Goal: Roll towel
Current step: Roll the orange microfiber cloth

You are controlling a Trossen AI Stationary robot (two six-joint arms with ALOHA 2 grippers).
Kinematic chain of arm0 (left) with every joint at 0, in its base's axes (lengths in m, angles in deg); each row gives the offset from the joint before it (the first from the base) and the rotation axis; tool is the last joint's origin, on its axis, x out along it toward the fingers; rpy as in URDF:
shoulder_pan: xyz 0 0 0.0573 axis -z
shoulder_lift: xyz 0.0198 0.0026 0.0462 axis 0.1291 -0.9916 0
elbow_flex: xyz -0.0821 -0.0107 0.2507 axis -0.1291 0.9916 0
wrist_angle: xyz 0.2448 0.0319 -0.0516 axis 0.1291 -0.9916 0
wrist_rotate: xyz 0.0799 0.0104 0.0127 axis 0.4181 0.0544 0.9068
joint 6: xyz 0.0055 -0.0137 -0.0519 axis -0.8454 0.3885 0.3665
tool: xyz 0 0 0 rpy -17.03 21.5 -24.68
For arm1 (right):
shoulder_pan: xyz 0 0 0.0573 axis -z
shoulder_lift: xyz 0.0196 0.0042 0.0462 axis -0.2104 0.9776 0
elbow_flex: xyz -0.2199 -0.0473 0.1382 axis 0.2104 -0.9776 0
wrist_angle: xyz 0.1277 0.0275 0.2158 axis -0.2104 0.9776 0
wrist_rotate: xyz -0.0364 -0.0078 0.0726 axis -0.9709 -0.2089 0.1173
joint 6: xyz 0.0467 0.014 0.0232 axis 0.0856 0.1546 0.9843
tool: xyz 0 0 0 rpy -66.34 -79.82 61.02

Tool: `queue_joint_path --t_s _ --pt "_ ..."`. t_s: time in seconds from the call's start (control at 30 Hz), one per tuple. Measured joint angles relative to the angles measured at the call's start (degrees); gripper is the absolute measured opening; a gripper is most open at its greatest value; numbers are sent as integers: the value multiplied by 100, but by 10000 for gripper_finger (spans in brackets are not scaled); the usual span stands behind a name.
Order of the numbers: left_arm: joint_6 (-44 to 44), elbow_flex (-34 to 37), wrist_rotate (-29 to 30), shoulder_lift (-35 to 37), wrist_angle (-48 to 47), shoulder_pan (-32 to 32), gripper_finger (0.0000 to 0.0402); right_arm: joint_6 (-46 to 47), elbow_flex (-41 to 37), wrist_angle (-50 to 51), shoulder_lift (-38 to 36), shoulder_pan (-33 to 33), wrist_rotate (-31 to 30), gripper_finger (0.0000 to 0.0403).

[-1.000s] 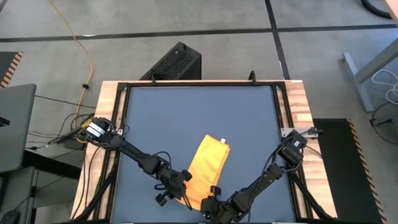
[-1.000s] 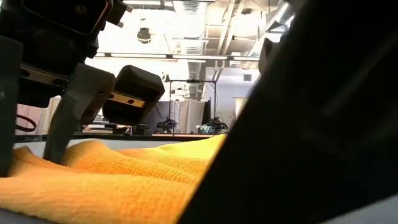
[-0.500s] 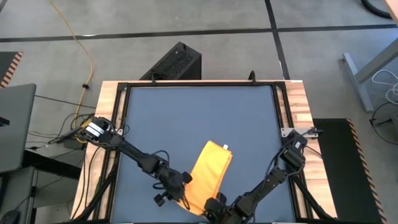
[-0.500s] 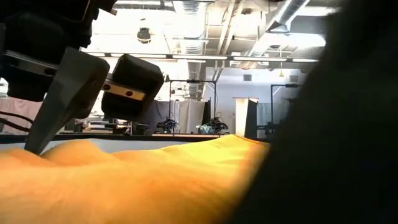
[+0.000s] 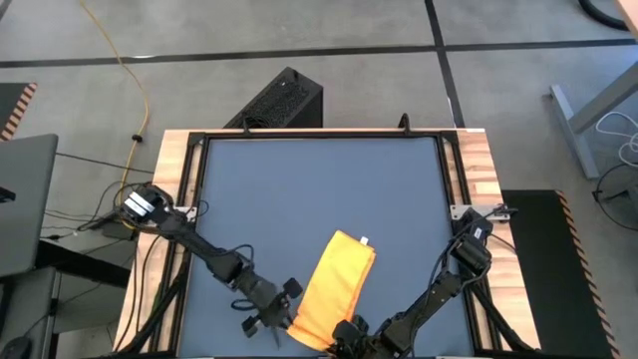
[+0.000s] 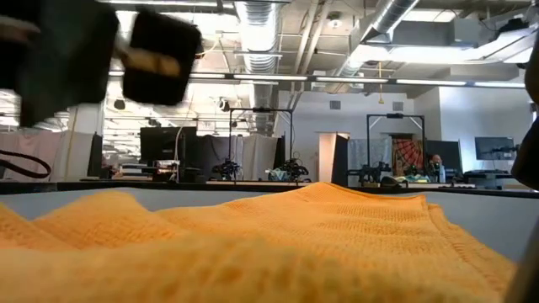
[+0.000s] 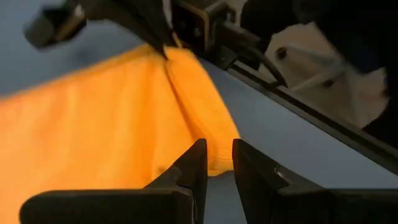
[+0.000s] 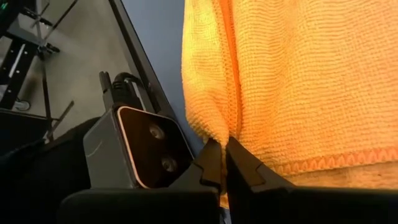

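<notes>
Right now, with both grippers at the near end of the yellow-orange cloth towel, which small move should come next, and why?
Probably the left gripper should pinch its corner too. The right gripper is already shut on the yellow-orange cloth towel, while the left one stands at the edge, holding nothing; both corners are needed to begin an even roll.

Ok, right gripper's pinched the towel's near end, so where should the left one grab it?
Judging by the high view, the near left corner of the towel: it lies flat with its long axis running away from the arms, and the right gripper already pinches that short end. The left gripper sits just left; come in from there.
</notes>
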Motion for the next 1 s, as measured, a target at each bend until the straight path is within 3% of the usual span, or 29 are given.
queue_joint_path --t_s 0.17,0.3,0.47,0.63,0.8,1.0 --pt "-801 0 1300 76 -28 659 66 -3 0 28 0 8 -32 24" --pt "-1958 -2 2184 -16 -13 1084 66 -5 0 37 0 11 -37 24" --pt "-2849 -2 2188 -90 61 1151 75 5 -4 4 0 7 -38 24" --pt "-3001 -8 2074 -453 64 1107 99 40 -4 -2 2 6 -41 24" --pt "-3246 -263 2697 -759 112 1109 121 135 -4 -1 2 8 -37 24" --pt "-3242 -278 2693 -766 5 1029 129 243 -4 -1 2 10 -2 24"
